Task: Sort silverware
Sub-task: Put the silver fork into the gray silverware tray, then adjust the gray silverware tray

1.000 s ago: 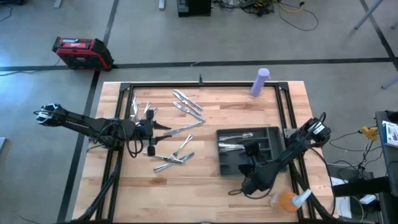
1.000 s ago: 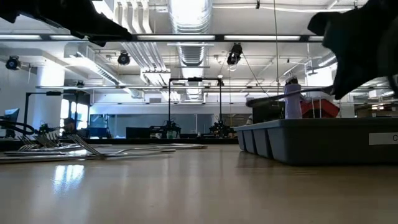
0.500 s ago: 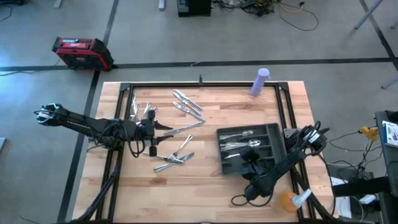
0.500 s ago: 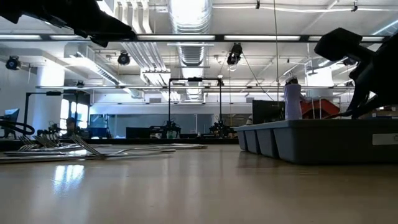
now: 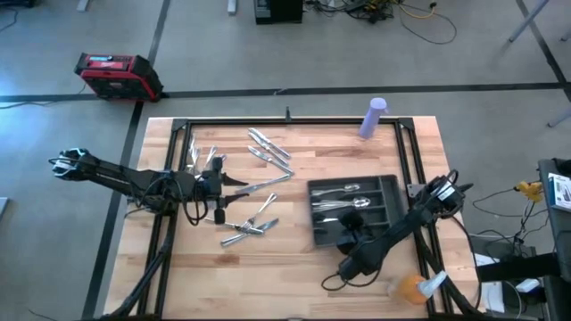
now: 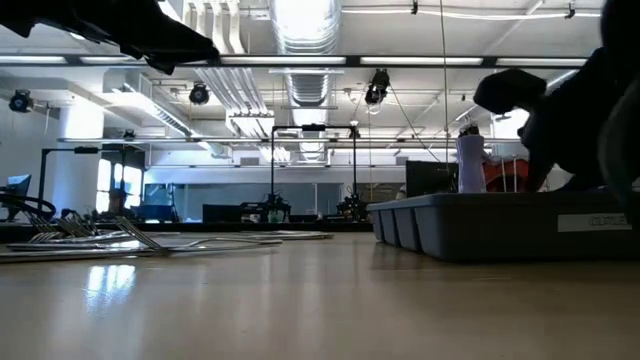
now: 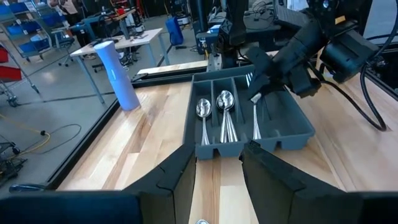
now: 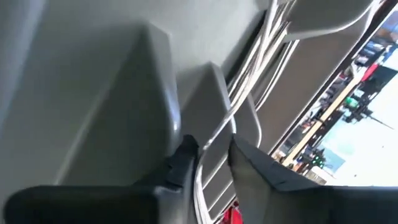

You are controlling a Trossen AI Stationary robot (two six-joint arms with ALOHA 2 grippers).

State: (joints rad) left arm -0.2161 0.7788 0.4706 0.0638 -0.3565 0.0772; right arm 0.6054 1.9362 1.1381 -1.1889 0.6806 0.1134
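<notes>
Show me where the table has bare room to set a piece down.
Bare wood lies between the loose silverware and the tray, along the near edge, and around the purple cylinder. It is crowded around the left gripper, and at the tray's near side under the right gripper.

Loose silverware (image 5: 250,183) sits scattered on the worktop's (image 5: 294,267) left half, cutlery tray (image 5: 357,212) on the right, cylinder (image 5: 373,118) standing at the far edge behind it.

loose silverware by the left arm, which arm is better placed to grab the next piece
Left. Its gripper hovers open right beside the loose silverware, while the right gripper is down at the tray across the table.
</notes>
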